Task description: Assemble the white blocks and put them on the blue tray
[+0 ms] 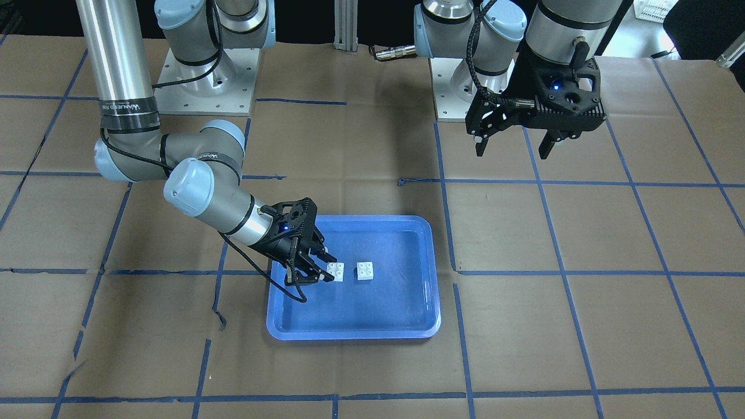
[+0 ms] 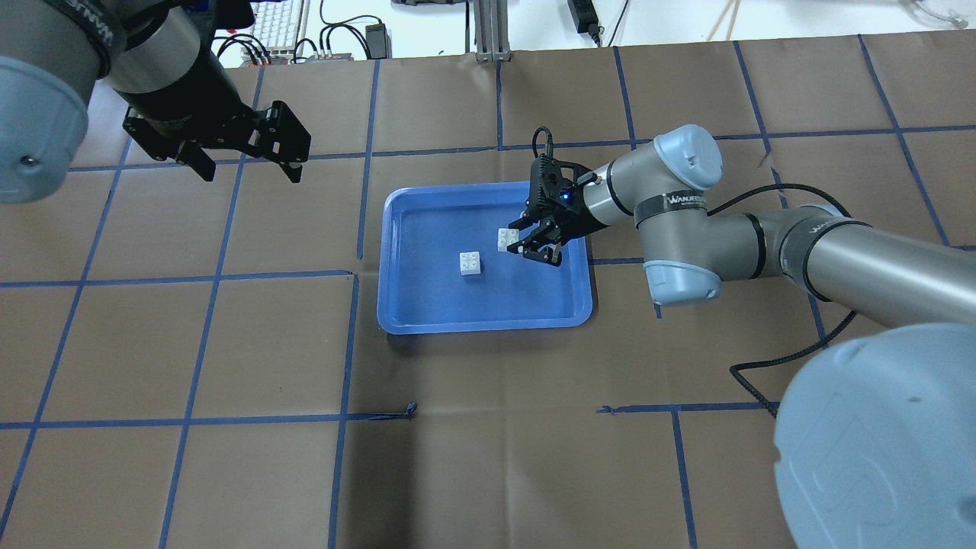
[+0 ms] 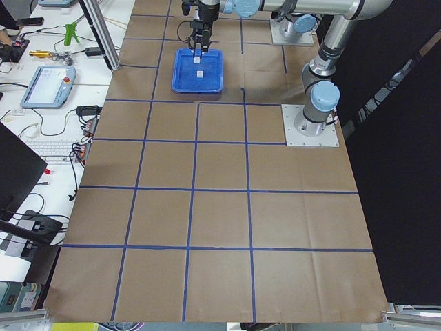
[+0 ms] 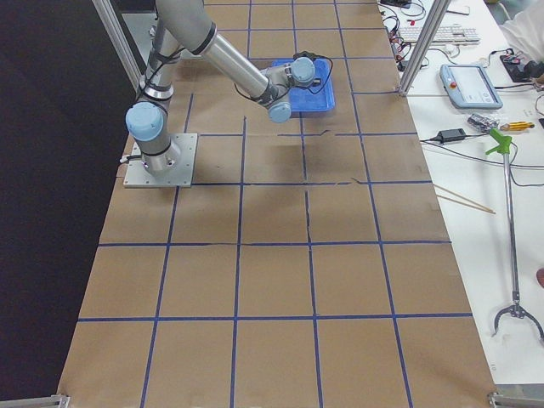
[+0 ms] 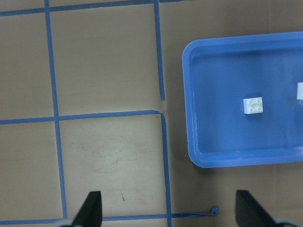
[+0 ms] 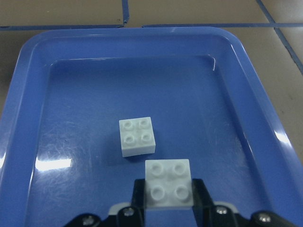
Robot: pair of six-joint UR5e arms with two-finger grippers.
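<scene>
The blue tray [image 1: 384, 302] lies mid-table and also shows in the overhead view [image 2: 457, 305]. Two white four-stud blocks are inside it, side by side and apart. One block [image 1: 365, 271] [image 2: 470, 263] [image 6: 137, 136] sits free on the tray floor. My right gripper [image 1: 327, 266] [image 2: 515, 236] reaches low into the tray and is shut on the other white block [image 1: 336, 271] [image 6: 169, 183], its fingers against the block's two sides. I cannot tell whether that block touches the tray floor. My left gripper [image 1: 512, 148] [image 2: 248, 164] hangs open and empty, high above bare table, away from the tray.
Brown paper with a blue tape grid covers the table. The two arm bases [image 1: 206, 87] [image 1: 465, 93] stand at the robot's edge. The left wrist view shows the tray [image 5: 222, 85] at its right, with bare paper to its left.
</scene>
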